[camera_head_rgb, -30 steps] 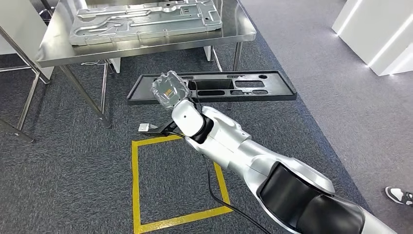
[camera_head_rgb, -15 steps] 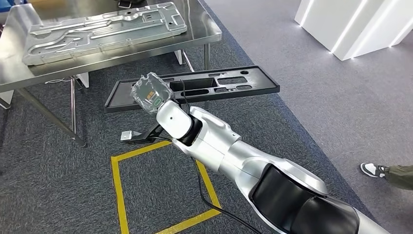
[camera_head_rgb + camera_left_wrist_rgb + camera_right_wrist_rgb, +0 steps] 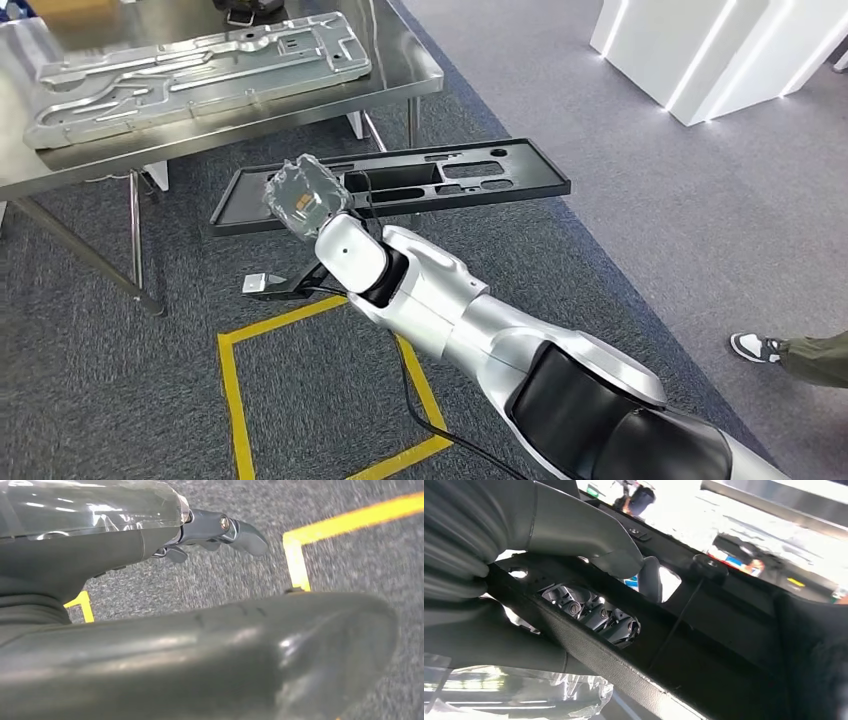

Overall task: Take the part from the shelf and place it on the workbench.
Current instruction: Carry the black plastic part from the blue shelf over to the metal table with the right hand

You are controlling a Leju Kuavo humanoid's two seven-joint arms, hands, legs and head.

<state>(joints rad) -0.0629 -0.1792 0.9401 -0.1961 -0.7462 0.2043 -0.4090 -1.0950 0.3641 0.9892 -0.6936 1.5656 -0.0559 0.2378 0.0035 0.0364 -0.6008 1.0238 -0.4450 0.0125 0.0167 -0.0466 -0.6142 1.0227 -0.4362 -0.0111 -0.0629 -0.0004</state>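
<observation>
The part is a long black panel (image 3: 470,180) with several cut-outs. My right hand (image 3: 305,195), wrapped in clear plastic, grips it near its left half and holds it level above the carpet. Up close, the thumb (image 3: 589,540) presses on the panel (image 3: 734,630) and the fingers (image 3: 599,617) curl beneath it, seen through a slot. The steel workbench (image 3: 405,75) stands just beyond the panel, at the upper left. My left hand (image 3: 225,650) hangs over the floor with its fingers (image 3: 220,530) stretched out and nothing in it.
A large silver stamped plate (image 3: 200,65) lies on the workbench. A yellow tape square (image 3: 232,400) marks the grey carpet, with a black cable (image 3: 410,385) and a small bracket (image 3: 262,283) by it. White blocks (image 3: 700,50) stand at the far right; a person's shoe (image 3: 757,347) is at the right edge.
The whole picture has shifted: the camera turned right, so the workbench slid left. A person's shoe stays in view. My right hand keeps its hold on the panel.
</observation>
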